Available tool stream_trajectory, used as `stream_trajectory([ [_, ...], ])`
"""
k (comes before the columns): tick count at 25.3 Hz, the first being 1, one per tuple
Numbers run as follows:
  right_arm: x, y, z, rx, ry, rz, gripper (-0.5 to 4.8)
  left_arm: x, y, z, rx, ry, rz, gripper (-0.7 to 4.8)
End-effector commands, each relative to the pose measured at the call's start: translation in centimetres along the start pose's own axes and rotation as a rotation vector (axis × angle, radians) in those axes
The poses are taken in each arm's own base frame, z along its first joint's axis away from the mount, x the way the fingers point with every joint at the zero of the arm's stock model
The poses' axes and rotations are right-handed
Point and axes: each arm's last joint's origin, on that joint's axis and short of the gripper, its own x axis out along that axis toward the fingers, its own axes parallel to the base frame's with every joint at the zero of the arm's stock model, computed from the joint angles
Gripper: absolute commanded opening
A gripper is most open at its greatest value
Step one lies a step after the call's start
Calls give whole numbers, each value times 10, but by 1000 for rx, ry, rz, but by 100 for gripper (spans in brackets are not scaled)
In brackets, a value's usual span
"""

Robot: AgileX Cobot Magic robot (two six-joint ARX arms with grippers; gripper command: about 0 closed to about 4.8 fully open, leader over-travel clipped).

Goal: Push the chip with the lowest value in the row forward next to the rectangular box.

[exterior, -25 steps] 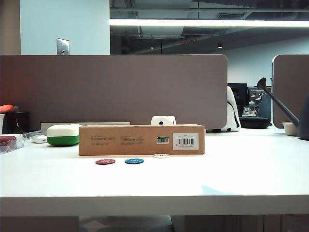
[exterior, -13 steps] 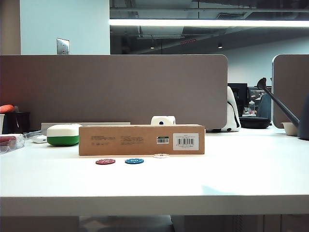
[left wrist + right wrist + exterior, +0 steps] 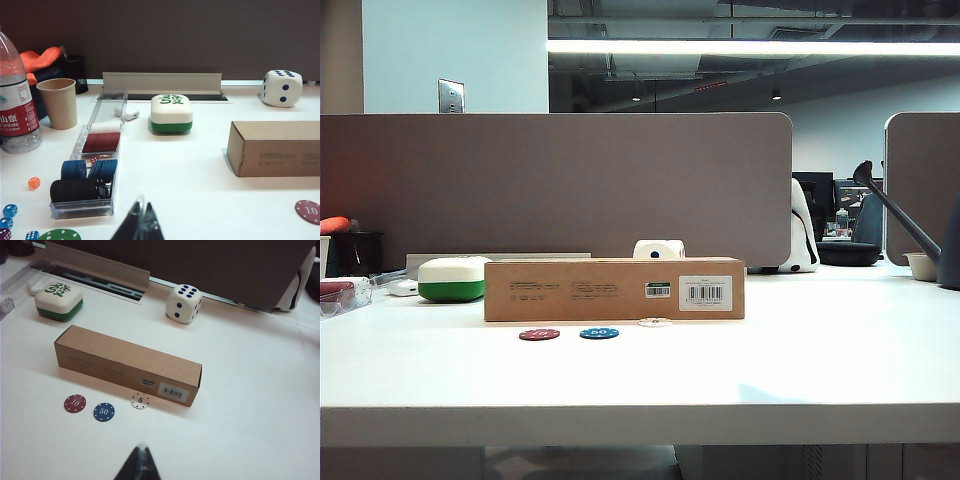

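Note:
The white chip [image 3: 140, 400] marked 5 lies right beside the front face of the brown rectangular box [image 3: 125, 362], close to its barcode label. In the exterior view the chip [image 3: 654, 322] sits at the foot of the box [image 3: 614, 289]. The red chip [image 3: 75, 403] marked 10 and the blue chip [image 3: 104, 411] marked 50 lie in a row a little nearer to me, red chip [image 3: 539, 334] left of blue chip [image 3: 599, 333]. My right gripper [image 3: 141, 447] is shut and empty, well back from the chips. My left gripper [image 3: 141, 206] is shut and empty, off to the left; neither arm shows in the exterior view.
A white-and-green case [image 3: 451, 279] stands left of the box, a large white die [image 3: 658, 249] behind it. Further left are a clear chip tray [image 3: 95, 165], a paper cup [image 3: 58, 103], a water bottle [image 3: 15, 107] and loose small dice. A grey partition [image 3: 560, 185] closes the back.

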Motion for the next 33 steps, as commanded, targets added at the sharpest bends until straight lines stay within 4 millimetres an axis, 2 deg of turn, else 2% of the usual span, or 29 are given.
stream_trajectory([
  [1,-1,-1,2,10,-12,-4,-5,0,0,2,2,-10,-4,-5],
  [22,-1,-2,2,-20,-20,-42,-5,0,0,2,2,-10,-4,-5],
  [24,5,-9,5,-6,-54,-173,-5,0,0,2,2,-10,-4,-5],
  [27,30,-33,12,77,-39,-294,-5,0,0,2,2,-10,-4,-5],
  [28,35,-39,13,92,-29,-302,-5,0,0,2,2,-11,-4,-5],
  [30,56,-63,15,153,30,-295,-5,0,0,2,1,-10,-3,-5],
  [33,69,-85,16,186,70,-290,-5,0,0,2,1,-10,-4,-5],
])
